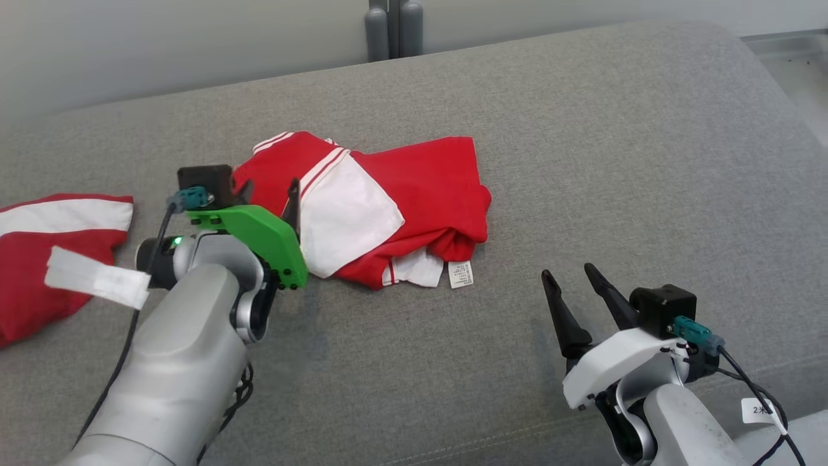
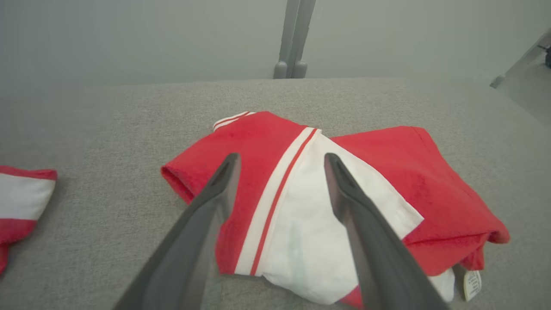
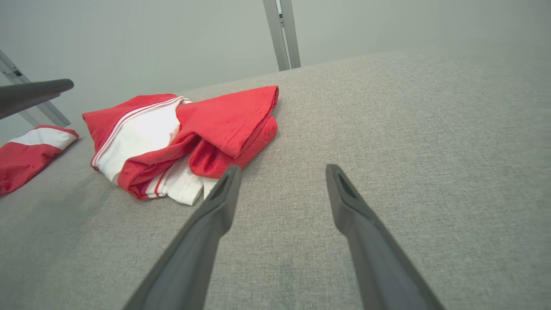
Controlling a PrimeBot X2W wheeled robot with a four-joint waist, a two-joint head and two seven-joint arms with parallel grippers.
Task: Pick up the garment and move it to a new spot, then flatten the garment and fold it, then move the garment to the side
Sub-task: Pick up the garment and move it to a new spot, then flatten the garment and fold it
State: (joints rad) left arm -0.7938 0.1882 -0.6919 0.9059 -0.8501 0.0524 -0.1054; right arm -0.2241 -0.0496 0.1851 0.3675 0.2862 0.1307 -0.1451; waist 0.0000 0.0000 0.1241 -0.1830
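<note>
- Head view: the left tool (image 1: 272,188) is open over the left end of the crumpled red-and-white cloth garment (image 1: 414,188), which runs left-right.
- Also open, the right tool (image 1: 568,272) sits farther off.

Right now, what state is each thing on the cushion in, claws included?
Garment: crumpled in a loose heap, not flattened, lying on the cushion.
Care label: sticking out at the garment's near edge.
Second garment: lying at the cushion's left edge, untouched.
Left claw: open, fingers over the garment's striped part.
Right claw: open, empty, apart from the garment.
</note>
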